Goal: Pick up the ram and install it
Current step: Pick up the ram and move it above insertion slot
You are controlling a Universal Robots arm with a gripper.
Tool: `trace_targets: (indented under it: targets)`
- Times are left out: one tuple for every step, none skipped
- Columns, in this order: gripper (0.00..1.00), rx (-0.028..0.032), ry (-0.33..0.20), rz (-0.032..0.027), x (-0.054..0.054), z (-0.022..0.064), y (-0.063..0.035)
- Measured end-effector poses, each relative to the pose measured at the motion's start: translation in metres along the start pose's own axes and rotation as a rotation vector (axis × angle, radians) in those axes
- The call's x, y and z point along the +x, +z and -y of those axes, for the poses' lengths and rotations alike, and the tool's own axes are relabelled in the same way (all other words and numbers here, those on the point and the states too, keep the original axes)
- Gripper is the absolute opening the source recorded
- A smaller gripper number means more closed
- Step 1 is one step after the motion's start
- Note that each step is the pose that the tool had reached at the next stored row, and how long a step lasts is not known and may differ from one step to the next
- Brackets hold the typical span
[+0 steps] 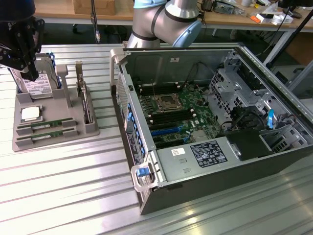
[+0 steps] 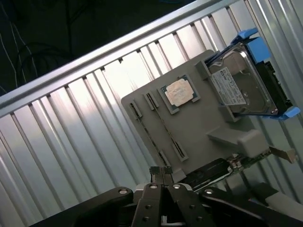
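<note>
**Editor:** How are the fingers seen, and is anything held?

**Photographer:** The fingers point(image 2: 151, 203) are pictured pressed together with nothing gripped between them. They are poised high above the near end of a grey tray point(image 1: 58, 142) set on the ribbed metal desk point(image 1: 73, 191).

**Editor:** Where is the ram placed from there?

**Photographer:** In the exterior view the ram point(image 1: 46, 126) is found toward six o'clock from the fingers, well apart from them, standing on its long edge in a groove at the tray's near end. Its long axis runs roughly from nine to three o'clock. A second stick point(image 1: 46, 135) is laid parallel just beside it, in the next groove.

**Editor:** What else is carried in the tray?

**Photographer:** A hard drive point(image 1: 38, 84) is stood upright at the tray's far end, and a square processor point(image 1: 30, 113) is seated between it and the ram. A card point(image 1: 86, 105) is held on edge at the three o'clock side.

**Editor:** And the destination?

**Photographer:** The opened computer case point(image 1: 230, 178) is laid at three o'clock from the tray. Inside it the motherboard point(image 1: 183, 98) is exposed, with long memory slots point(image 1: 166, 119) beside the socket; the install is judged not yet begun.
</note>
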State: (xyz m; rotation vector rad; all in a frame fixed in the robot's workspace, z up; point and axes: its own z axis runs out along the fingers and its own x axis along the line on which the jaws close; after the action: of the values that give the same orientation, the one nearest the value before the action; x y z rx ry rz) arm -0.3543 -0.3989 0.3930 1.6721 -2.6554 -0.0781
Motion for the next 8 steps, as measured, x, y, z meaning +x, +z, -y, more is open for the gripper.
trace_targets:
  targets:
    - [0.11, -0.0002, -0.01, -0.0004, 0.0, 0.0, 0.0]
    - [0.11, -0.0004, -0.017, -0.0007, 0.0, 0.0, 0.0]
    - [0.11, -0.0006, -0.027, -0.0011, 0.0, 0.0, 0.0]
    - [0.11, -0.0008, -0.034, -0.0015, 0.0, 0.0, 0.0]
    - [0.11, -0.0011, -0.048, -0.0021, 0.0, 0.0, 0.0]
    - [0.11, -0.0015, -0.062, -0.0027, 0.0, 0.0, 0.0]
    - [0.11, -0.0019, -0.083, -0.0036, 0.0, 0.0, 0.0]
    - [0.11, -0.0024, -0.099, -0.0043, 0.0, 0.0, 0.0]
